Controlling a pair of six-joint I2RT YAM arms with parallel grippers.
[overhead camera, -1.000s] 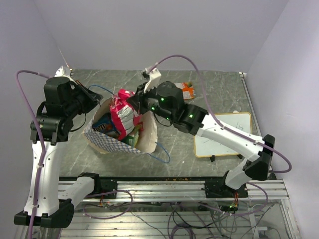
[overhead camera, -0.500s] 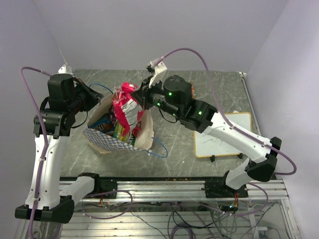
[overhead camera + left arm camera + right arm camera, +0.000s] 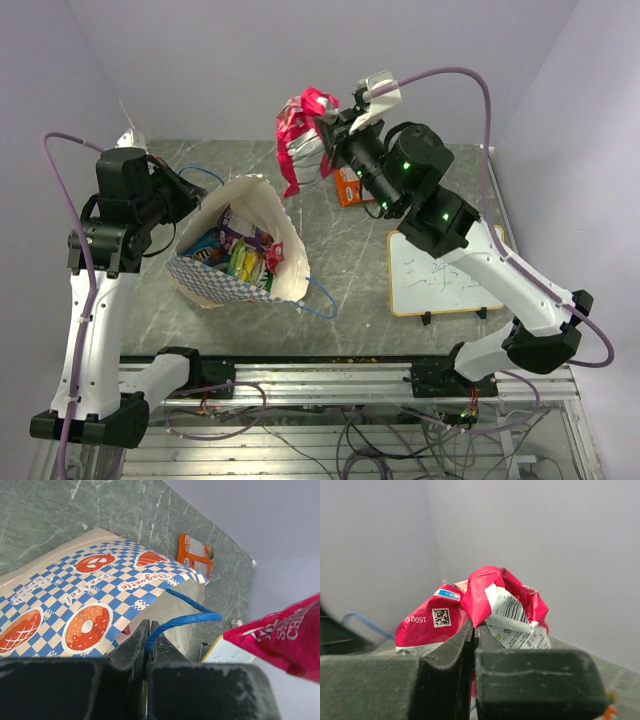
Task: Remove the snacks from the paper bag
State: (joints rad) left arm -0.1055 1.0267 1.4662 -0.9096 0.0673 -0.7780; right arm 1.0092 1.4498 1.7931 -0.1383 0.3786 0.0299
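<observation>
The paper bag [image 3: 293, 262] lies tilted on the table with its mouth open and its checkered band [image 3: 212, 286] to the front. Several snacks [image 3: 238, 257] show inside it. My left gripper [image 3: 193, 199] sits at the bag's left rim, shut on the blue string handle [image 3: 192, 619], which runs between its jaws. My right gripper [image 3: 327, 137] is raised behind and to the right of the bag, shut on a crumpled red-and-white packet [image 3: 300, 128] that hangs clear of the bag. The same packet [image 3: 487, 605] fills the right wrist view, and its corner [image 3: 282, 637] shows in the left wrist view.
An orange packet [image 3: 348, 187] lies on the table under the raised right gripper, behind the bag. A white framed writing board [image 3: 446, 270] lies at the right. The second blue handle [image 3: 322, 302] trails at the bag's front right. Walls close in on three sides.
The right gripper has pulled the red-and-white packet up out of the bag and carried it back and to the right. The bag's mouth has sagged open. The left gripper kept hold of the handle.
</observation>
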